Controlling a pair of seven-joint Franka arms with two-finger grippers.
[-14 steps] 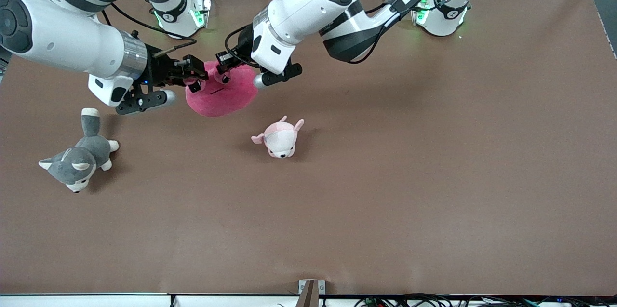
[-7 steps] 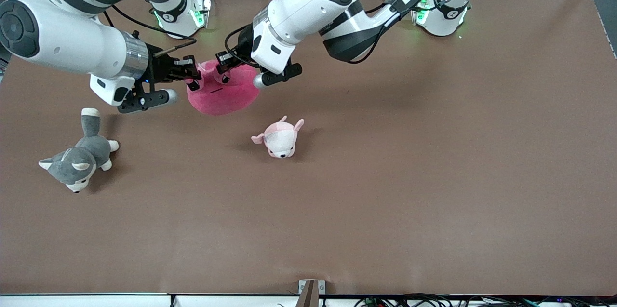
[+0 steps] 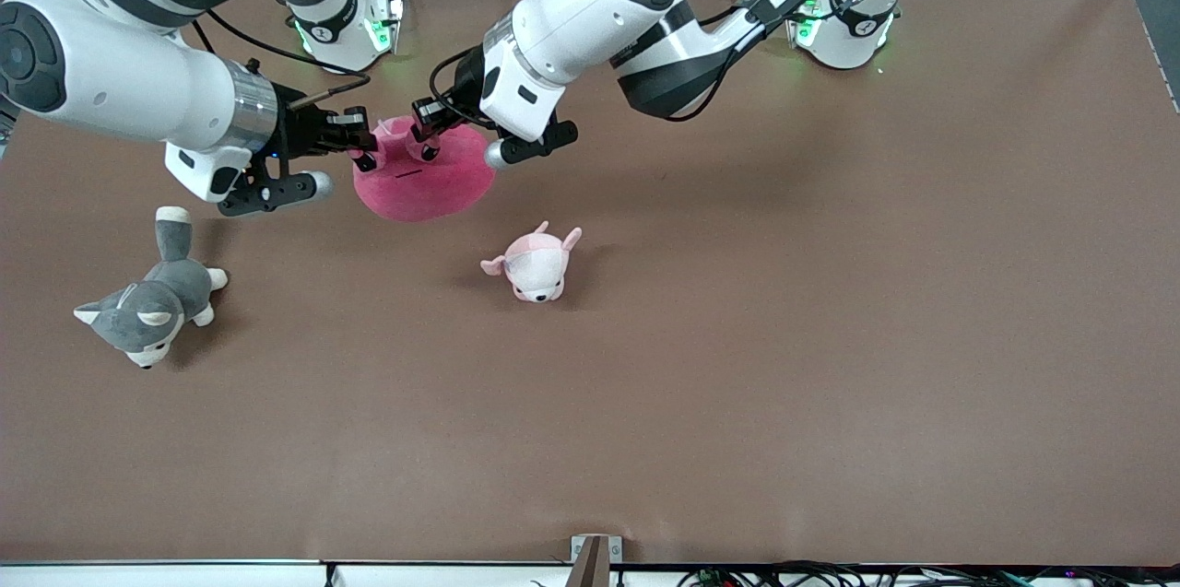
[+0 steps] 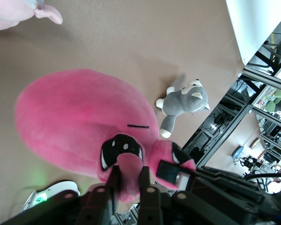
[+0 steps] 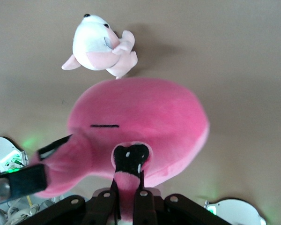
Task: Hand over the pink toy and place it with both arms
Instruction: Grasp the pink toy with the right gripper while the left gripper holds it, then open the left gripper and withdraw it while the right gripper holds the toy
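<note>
Above the table [image 3: 737, 338], right gripper [image 3: 364, 145] clamps the pink toy [image 3: 433, 186]; left gripper [image 3: 426, 134] pinches it too, jaws nearly closed

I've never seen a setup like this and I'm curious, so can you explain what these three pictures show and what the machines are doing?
These are two white robot arms, each ending in a two-finger gripper, working over a brown table. The wide picture comes from a high camera facing them. The other two come from a camera on each arm's wrist. On the table lie a grey-and-white dog plush, toward the right arm's end, and a small pale pink plush nearer the middle. Between the arms is a big pink toy. The right gripper is shut on a nub of it, and the left gripper is at the toy too. It looks like a handover between the arms.
</note>
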